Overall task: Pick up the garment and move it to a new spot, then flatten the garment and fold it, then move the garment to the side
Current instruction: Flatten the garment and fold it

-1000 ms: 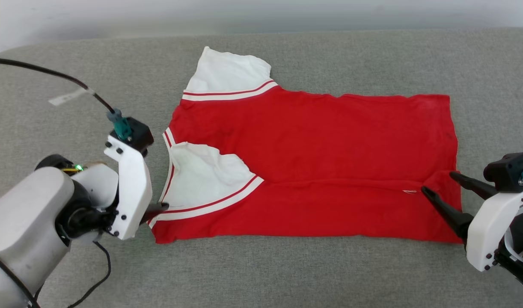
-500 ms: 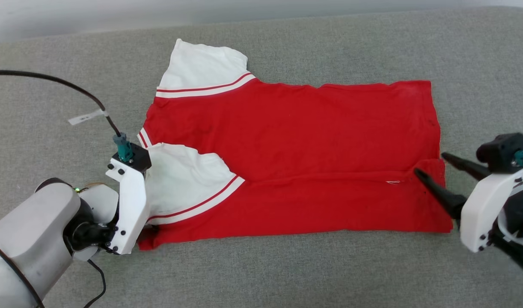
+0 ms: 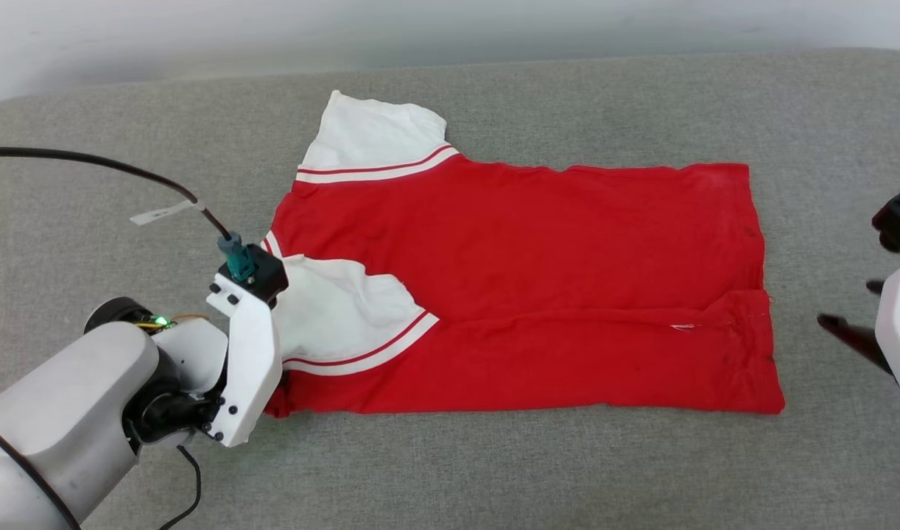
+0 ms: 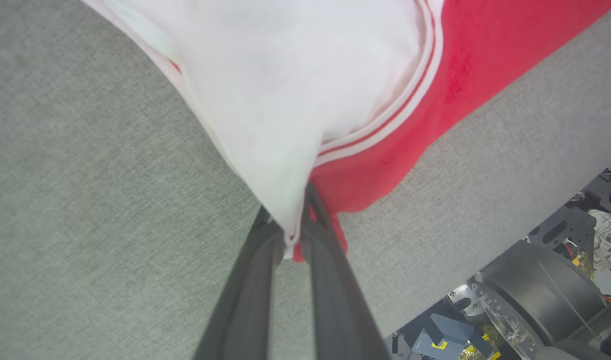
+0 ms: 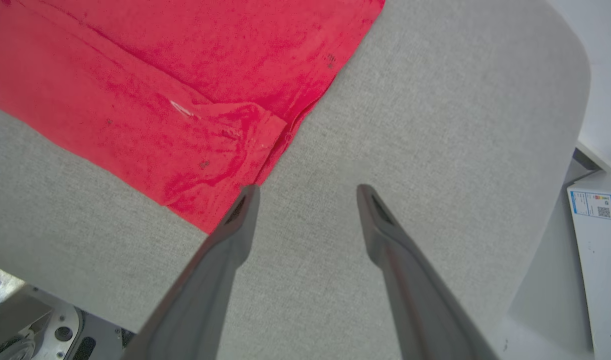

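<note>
At the shoulder-end near corner, my left claw is clamped on the white sleeve and red edge of the red-and-white T-shirt. It lies flat, near side folded over, on the grey fabric-covered counter. My right claw stands spread apart, over bare counter beside the hem corner.

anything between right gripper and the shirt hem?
Nothing visible. The right gripper hangs open just off the garment at its hem corner, with bare grey surface between them. The left gripper is shut on the garment's white sleeve corner.
</note>
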Controlling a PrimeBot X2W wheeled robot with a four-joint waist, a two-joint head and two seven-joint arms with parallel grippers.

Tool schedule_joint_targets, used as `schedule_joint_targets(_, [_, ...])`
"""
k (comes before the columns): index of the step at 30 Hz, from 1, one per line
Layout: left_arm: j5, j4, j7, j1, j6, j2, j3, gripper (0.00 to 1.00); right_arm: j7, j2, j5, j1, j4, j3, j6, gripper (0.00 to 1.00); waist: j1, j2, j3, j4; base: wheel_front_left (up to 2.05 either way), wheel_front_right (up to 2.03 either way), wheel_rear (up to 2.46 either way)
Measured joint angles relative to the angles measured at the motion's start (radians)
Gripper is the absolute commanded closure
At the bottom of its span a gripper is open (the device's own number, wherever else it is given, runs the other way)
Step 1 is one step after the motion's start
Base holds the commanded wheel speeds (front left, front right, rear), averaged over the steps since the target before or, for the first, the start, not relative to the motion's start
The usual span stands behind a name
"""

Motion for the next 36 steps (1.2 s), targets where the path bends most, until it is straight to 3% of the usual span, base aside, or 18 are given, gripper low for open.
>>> schedule_joint_targets(4, [0.002,-0.020,-0.012,-0.014,-0.001,-0.001,-0.003,1.00,0.143,-0.004,0.078,-0.008,0.031,0.035,0.000,0.00,0.0001,0.0000,0.008,0.014,0.00,0.00,0.00])
schedule_joint_targets(9, [0.009,-0.034,-0.015,-0.034,-0.001,-0.006,-0.015,1.00,0.212,0.058,0.124,-0.010,0.099,0.049,0.000,0.00,0.0000,0.0000,0.033,0.026,0.00,0.00,0.00])
schedule_joint_targets(15, [0.017,-0.041,-0.025,-0.055,-0.001,-0.011,-0.026,1.00,0.200,0.160,0.124,0.017,0.214,0.063,0.000,0.00,0.0001,0.0000,0.068,0.041,0.00,0.00,0.00])
schedule_joint_targets(20, [0.016,-0.039,-0.035,-0.065,-0.001,-0.015,-0.045,1.00,0.156,0.191,0.111,0.021,0.266,0.076,0.000,0.00,0.0000,0.0000,0.086,0.049,0.00,0.00,0.00])
schedule_joint_targets(21, [0.016,-0.037,-0.039,-0.065,-0.001,-0.015,-0.048,1.00,0.148,0.192,0.111,0.020,0.271,0.078,0.000,0.63,0.0000,0.0000,0.086,0.049,0.00,0.00,0.00])
schedule_joint_targets(22, [0.015,-0.034,-0.042,-0.065,-0.001,-0.014,-0.051,1.00,0.137,0.192,0.110,0.020,0.274,0.081,0.000,0.63,0.0000,0.0000,0.086,0.047,0.00,0.00,0.00])
schedule_joint_targets(23, [0.011,-0.030,-0.047,-0.065,-0.001,-0.012,-0.053,1.00,0.125,0.193,0.111,0.020,0.278,0.082,0.000,0.99,0.0000,0.0000,0.084,0.045,0.00,0.00,0.00])
schedule_joint_targets(29, [-0.027,-0.016,-0.065,-0.046,-0.001,0.006,-0.068,1.00,0.045,0.182,0.113,0.017,0.269,0.100,0.000,1.00,0.0001,0.0000,0.045,0.033,0.00,0.00,0.00])
schedule_joint_targets(36, [-0.081,-0.057,-0.074,0.003,-0.001,0.058,-0.083,1.00,0.003,0.097,0.165,0.069,0.168,0.097,0.000,1.00,0.0001,0.0000,-0.026,0.023,0.00,0.00,0.00])
